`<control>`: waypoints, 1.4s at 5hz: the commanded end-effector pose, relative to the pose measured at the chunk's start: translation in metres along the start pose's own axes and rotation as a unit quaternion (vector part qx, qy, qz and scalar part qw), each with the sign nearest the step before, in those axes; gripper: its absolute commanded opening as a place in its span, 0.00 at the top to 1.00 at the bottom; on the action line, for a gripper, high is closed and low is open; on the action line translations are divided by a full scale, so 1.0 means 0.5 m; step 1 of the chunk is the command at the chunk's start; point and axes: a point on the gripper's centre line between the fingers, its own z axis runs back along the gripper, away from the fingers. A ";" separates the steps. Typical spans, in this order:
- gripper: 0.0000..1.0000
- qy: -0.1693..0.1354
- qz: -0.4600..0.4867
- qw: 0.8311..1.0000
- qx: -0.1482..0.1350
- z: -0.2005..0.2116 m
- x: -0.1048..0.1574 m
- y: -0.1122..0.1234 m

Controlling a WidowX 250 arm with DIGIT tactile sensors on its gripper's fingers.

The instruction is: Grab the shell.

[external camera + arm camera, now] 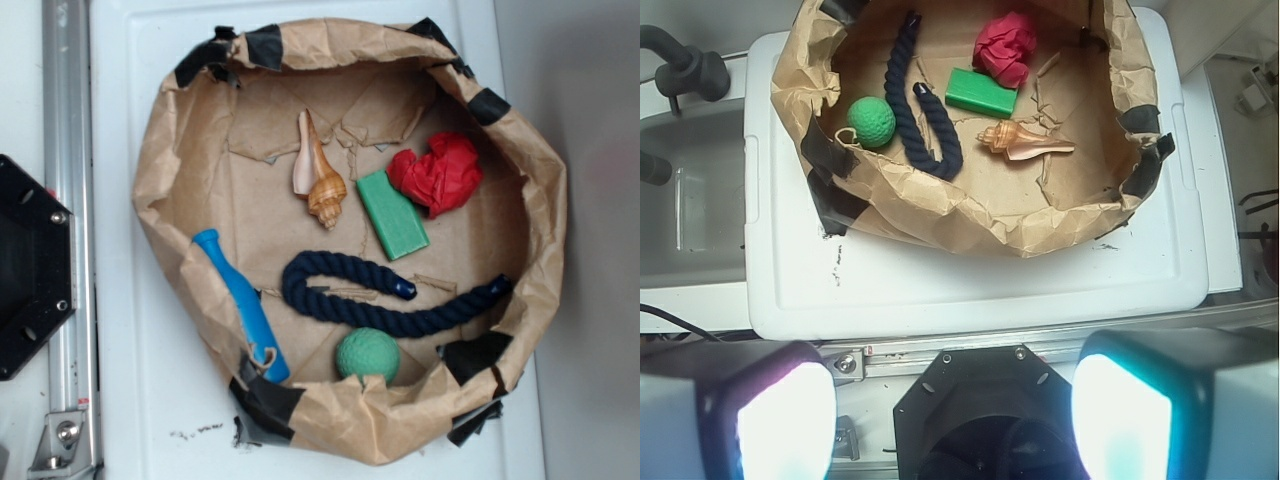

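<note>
Your gripper is spread wide, holding nothing (only the wrist view shows it), well apart from the brown paper bin. The shell lies on the bin floor, just beside the green block, point facing away from the dark rope.

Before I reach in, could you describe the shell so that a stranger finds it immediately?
Look inside the brown paper basin on the white lid. The shell lies near its middle, beside the green block. It alone is spiral and ribbed, tan-orange, narrowing to a long pale point.
</note>
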 end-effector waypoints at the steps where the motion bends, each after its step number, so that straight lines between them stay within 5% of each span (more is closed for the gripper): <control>1: 0.00 0.000 0.000 1.000 0.000 0.000 0.000 0.000; 2: 0.00 -0.060 -0.065 0.994 0.065 -0.032 0.074 0.042; 3: 0.00 -0.090 -0.104 0.989 0.058 -0.052 0.144 0.059; 5: 0.00 -0.064 -0.122 0.990 0.013 -0.191 0.214 0.098; 6: 0.00 -0.052 -0.162 0.985 -0.024 -0.272 0.226 0.086; 7: 0.00 -0.046 -0.215 0.975 -0.023 -0.336 0.224 0.061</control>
